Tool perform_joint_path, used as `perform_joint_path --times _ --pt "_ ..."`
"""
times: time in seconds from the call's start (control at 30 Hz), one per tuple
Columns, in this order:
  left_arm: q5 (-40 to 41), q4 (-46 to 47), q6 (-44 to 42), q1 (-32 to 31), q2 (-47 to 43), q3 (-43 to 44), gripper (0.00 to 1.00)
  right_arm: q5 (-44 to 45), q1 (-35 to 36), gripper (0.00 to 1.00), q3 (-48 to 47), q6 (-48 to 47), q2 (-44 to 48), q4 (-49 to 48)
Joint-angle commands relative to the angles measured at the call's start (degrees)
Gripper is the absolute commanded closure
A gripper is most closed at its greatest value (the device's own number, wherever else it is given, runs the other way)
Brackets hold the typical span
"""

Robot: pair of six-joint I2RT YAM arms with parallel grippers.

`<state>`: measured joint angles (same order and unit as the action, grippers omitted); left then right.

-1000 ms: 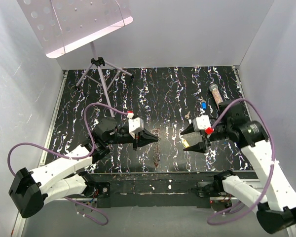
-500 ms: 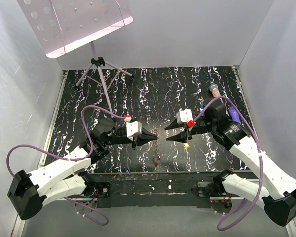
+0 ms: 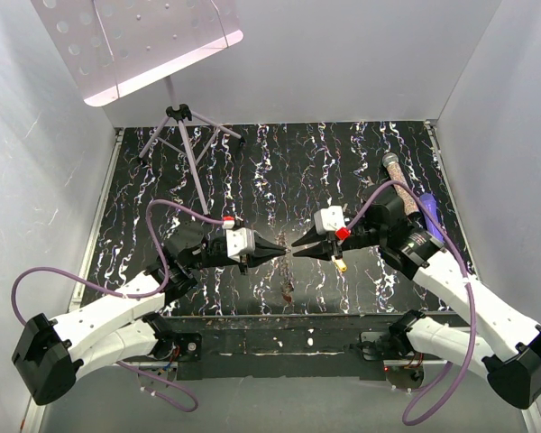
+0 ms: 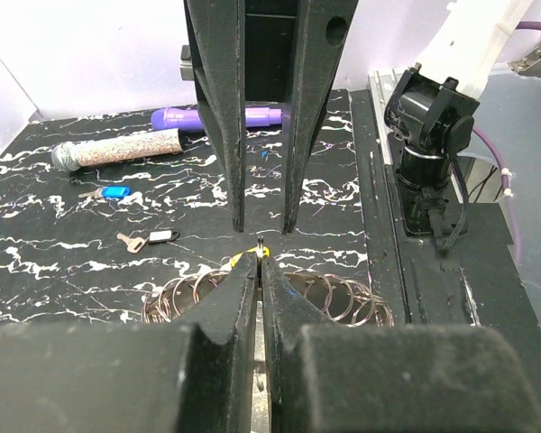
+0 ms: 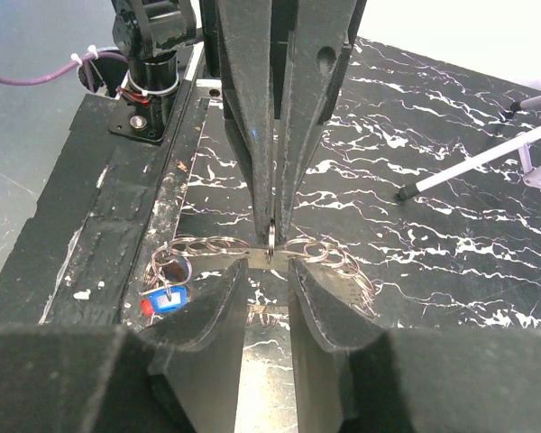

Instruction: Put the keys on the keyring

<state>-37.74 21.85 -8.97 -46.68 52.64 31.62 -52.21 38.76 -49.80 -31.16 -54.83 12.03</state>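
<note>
My left gripper (image 3: 281, 248) (image 4: 261, 262) is shut on a small metal keyring (image 4: 261, 242) (image 5: 269, 236), held edge-on above the table. My right gripper (image 3: 298, 250) (image 5: 269, 275) faces it tip to tip, jaws about a finger-width apart just under the ring. A thin silver strip (image 5: 270, 256) crosses between the right tips; I cannot tell what it is. A yellow-headed key (image 3: 340, 265) (image 4: 242, 259) shows under the right gripper. A blue-headed key (image 3: 372, 191) (image 4: 115, 191) and a small plain key (image 4: 131, 242) lie farther right.
A heap of loose rings (image 4: 343, 298) (image 5: 334, 262) lies on the table below both grippers, with blue and red key heads (image 5: 167, 300) on it. A purple flashlight (image 3: 428, 207) and a glittery microphone (image 3: 398, 176) lie far right. A stand (image 3: 185, 135) is at the back left.
My right gripper has swung left from the right side, narrowed its jaws, and come tip to tip with the left gripper. The left gripper shifted slightly, still holding the ring.
</note>
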Motion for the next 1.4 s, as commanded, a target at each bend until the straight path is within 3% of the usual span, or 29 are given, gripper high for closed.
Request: perform_joint_path --times 0.0,0.27,0.63,1.03,1.17,1.37 --pt "1.2 4.6 0.3 0.0 -0.8 -0.3 1.00 -0.1 0.8 0.69 0.8 2.1 -0.2 -4.8" --pt "0.9 7.1 1.4 0.0 -1.1 -1.1 1.00 0.0 1.2 0.71 1.5 4.5 -1.1 -7.3" --pt "1.8 12.0 4.0 0.0 -1.4 -3.0 1.00 -0.6 2.0 0.82 0.8 5.6 -1.6 -8.0" --pt "2.5 15.0 5.5 0.1 -2.2 -4.2 1.00 0.3 2.3 0.81 0.9 5.2 -1.6 -7.5" --pt "2.6 15.3 6.0 -0.1 -1.9 -4.4 1.00 -0.3 2.2 0.99 0.4 5.1 -1.8 -7.1" --pt "1.8 14.8 6.4 0.1 -1.2 -3.9 1.00 -0.1 2.3 0.99 -1.2 3.6 -1.5 -3.2"
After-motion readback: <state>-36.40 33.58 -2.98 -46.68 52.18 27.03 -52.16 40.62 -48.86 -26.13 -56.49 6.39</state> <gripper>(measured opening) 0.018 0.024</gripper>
